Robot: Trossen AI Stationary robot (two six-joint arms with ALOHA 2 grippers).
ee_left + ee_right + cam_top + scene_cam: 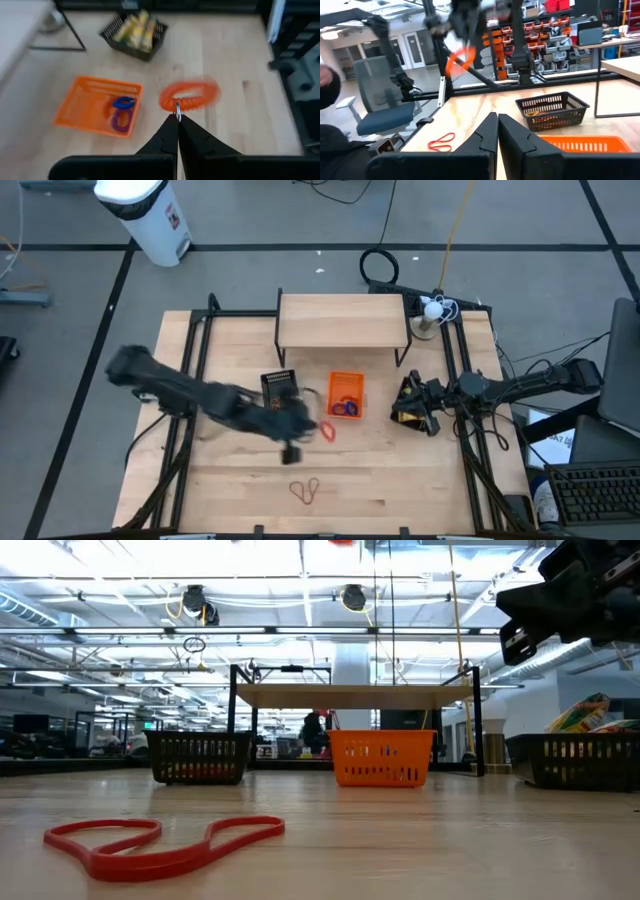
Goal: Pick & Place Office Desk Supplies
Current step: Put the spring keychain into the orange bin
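Two grippers are shut: the left gripper pinches an orange ring above the table; the right gripper holds nothing.

Three baskets stand on the desk: one orange basket and two black baskets (one to each side). Three rings lie in the orange one, one orange coil ring hangs aloft, and one red rubber band lies loose.
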